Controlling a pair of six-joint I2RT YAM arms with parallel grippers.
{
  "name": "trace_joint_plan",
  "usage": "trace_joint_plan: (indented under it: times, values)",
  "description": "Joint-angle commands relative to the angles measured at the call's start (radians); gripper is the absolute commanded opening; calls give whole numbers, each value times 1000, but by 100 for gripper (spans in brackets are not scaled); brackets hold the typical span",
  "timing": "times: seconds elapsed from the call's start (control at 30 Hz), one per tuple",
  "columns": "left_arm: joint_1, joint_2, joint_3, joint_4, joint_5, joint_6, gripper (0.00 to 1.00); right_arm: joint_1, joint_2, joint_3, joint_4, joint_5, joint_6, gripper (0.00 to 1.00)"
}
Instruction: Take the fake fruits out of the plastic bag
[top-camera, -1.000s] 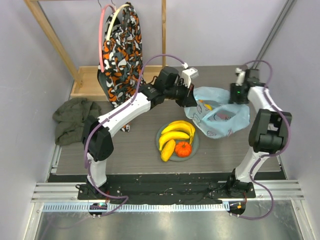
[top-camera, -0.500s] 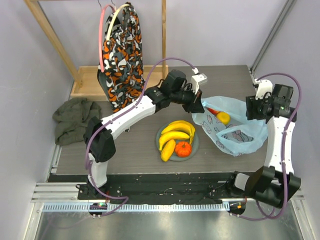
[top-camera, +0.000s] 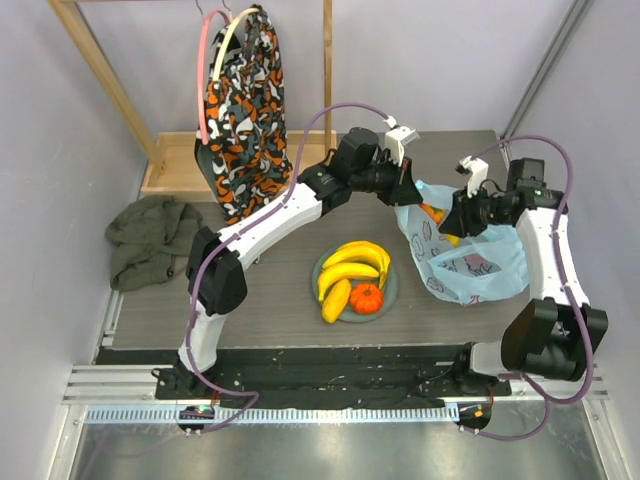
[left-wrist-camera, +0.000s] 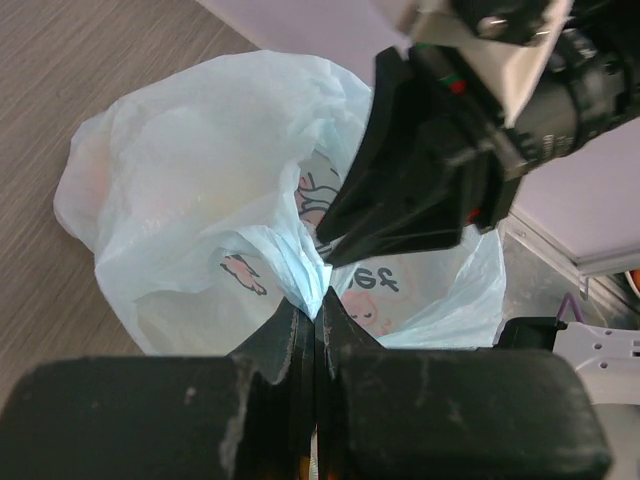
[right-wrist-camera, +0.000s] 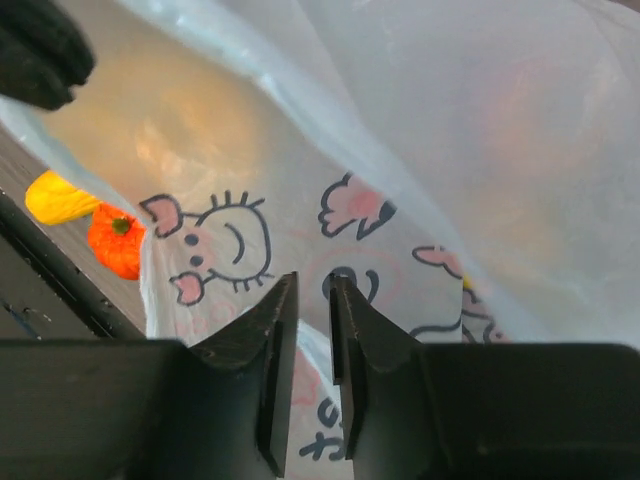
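The light-blue plastic bag lies at the right of the table with its mouth facing left. My left gripper is shut on a fold of the bag's rim and holds it up. My right gripper is at the bag's mouth, with its jaws a narrow gap apart over the printed film. A yellow-orange fruit shows inside the mouth. The banana bunch, the long fruit and the small ribbed orange fruit lie on a grey plate.
An orange-black-white patterned cloth hangs on a wooden rack at the back left. A green cloth lies at the table's left. A wall runs close behind the bag on the right.
My right gripper has swung from the bag's far right side leftward to its mouth. The bag has not shifted with it. My left gripper has kept its hold on the rim.
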Motion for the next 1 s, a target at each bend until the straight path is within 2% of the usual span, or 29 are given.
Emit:
trace_joint_plan:
  times: [0.0, 0.17, 0.37, 0.43, 0.53, 0.57, 0.6, 0.67, 0.73, 0.83, 0.97]
  values:
    - [5, -3, 34, 74, 4, -45, 0, 56, 46, -25, 176, 22, 88, 24]
    - [8, -8, 25, 87, 22, -50, 0, 89, 123, -76, 481, 269, 303, 23]
    - [5, -2, -1, 92, 42, -47, 0, 93, 291, -1, 580, 427, 446, 24]
    - [7, 5, -3, 100, 52, -53, 0, 95, 336, 31, 595, 459, 469, 29]
    - [7, 20, -4, 100, 67, -53, 0, 96, 406, 80, 600, 426, 506, 51]
    - [5, 23, -9, 100, 70, -54, 0, 98, 434, 91, 600, 388, 518, 61]
    - [5, 28, -12, 101, 75, -60, 0, 104, 442, 105, 609, 381, 527, 76]
    - [5, 34, -16, 109, 93, -67, 0, 115, 462, 116, 618, 380, 543, 94]
    - [0, 48, -15, 115, 102, -73, 0, 136, 475, 132, 626, 381, 543, 100]
    - [-9, 60, -16, 123, 114, -74, 0, 164, 492, 145, 629, 403, 523, 100]
    - [-20, 55, -18, 113, 119, -53, 0, 194, 508, 134, 626, 519, 484, 100]
